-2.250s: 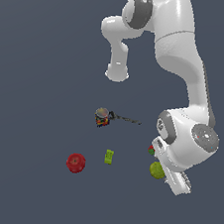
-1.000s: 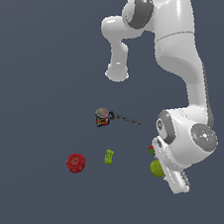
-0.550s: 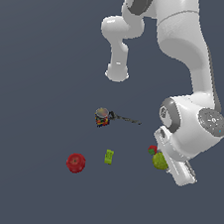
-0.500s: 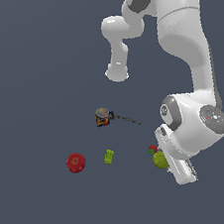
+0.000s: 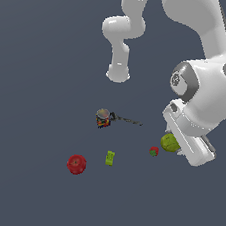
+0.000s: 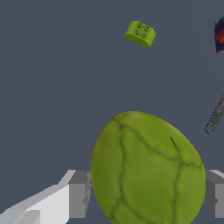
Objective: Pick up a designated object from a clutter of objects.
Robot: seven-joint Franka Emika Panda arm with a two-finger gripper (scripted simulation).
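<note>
The designated object, a yellow-green ball with dark seams, hangs under the white arm at the exterior view's right, off the floor. My gripper is shut on it. In the wrist view the ball fills the space between the two grey fingers, which press on its sides. The other pieces of the clutter lie on the dark floor below and toward the exterior view's left.
A red round fruit, a small green block and a tiny red-and-green piece lie on the floor. A dark multicoloured tool with a thin handle sits further back. The wrist view shows the green block and the tool's handle.
The arm has lifted and swung toward the exterior view's right, carrying the yellow-green ball up off the floor. The tiny red-and-green piece now shows free beside it.
</note>
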